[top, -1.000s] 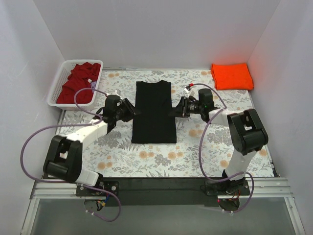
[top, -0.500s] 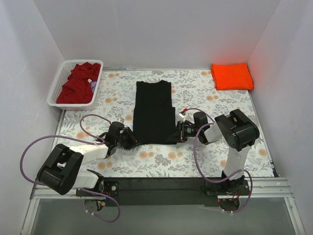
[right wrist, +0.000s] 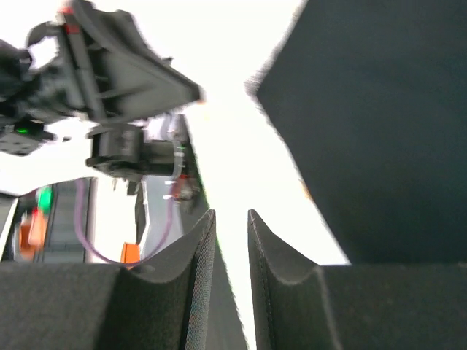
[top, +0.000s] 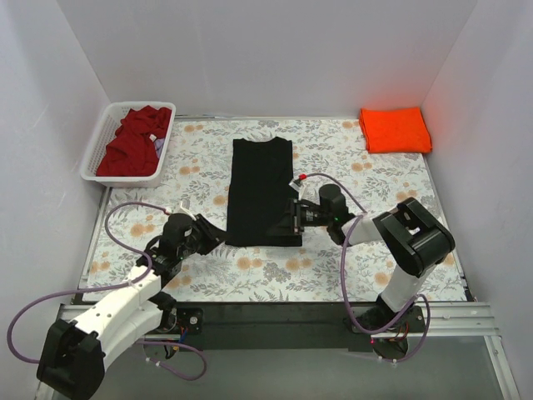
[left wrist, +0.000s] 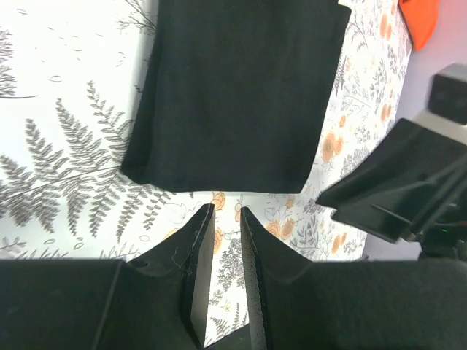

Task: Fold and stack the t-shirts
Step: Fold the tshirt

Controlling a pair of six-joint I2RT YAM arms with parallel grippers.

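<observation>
A black cloth t-shirt (top: 262, 187) lies flat in the middle of the table, folded into a long narrow rectangle that runs from far to near, neck end far. It rests on a white tablecloth printed with grey ferns and orange flowers (top: 200, 162).

The left gripper (top: 216, 237) sits low over the cloth, just beside the near-left corner of the black shirt. In the left wrist view its fingers (left wrist: 201, 240) stand a narrow slit apart with only the printed cloth showing between them. Their tips stop short of the shirt's near hem, so this gripper is released and holds nothing.

The right gripper (top: 291, 218) is at the shirt's near-right corner, pointing left toward the other arm. From above it reaches the shirt's edge. In its own wrist view the two fingers (right wrist: 197, 251) are likewise only slightly parted, with bright table between them and the black cloth off to one side. No fabric is pinched.

A bright orange t-shirt (top: 396, 129) lies folded into a neat square at the far right corner. A dark red t-shirt (top: 133, 140) is heaped unfolded in a white slatted plastic basket (top: 93, 152) at the far left.
</observation>
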